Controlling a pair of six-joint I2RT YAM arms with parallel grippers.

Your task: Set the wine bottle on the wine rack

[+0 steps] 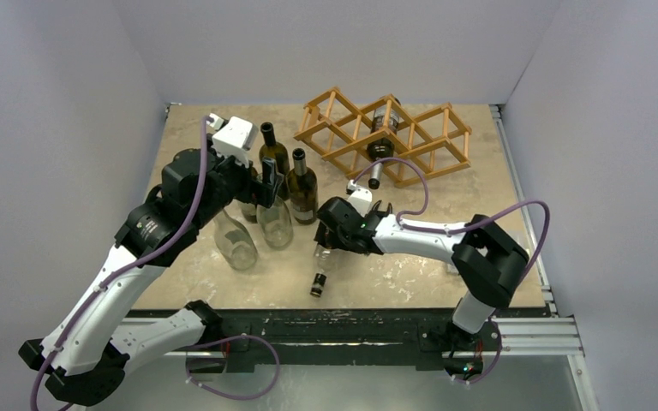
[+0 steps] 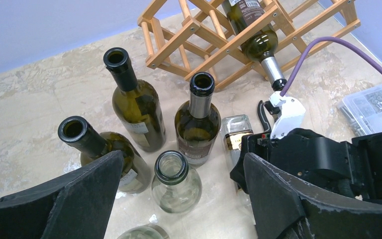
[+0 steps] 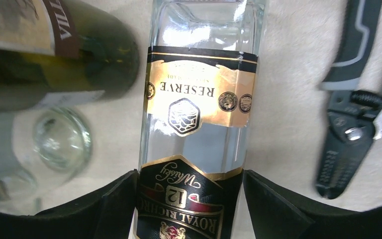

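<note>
Pressing the pads of my right gripper (image 3: 189, 184) against both sides of the clear whisky bottle (image 3: 199, 99) lying on the table (image 1: 394, 282), in front of the wine rack (image 2: 174, 45) with its one dark bottle (image 1: 384, 128), I hold my left gripper (image 2: 181, 159) spread wide above the standing bottles (image 2: 197, 124).

Bright, even light falls from above, and shadows on the tabletop (image 1: 411, 282) are faint. In the right wrist view white glare streaks the whisky bottle (image 3: 199, 30), and the green bottle (image 3: 54, 55) blurs. The left claw (image 2: 181, 164) looks dark and soft-edged.
</note>
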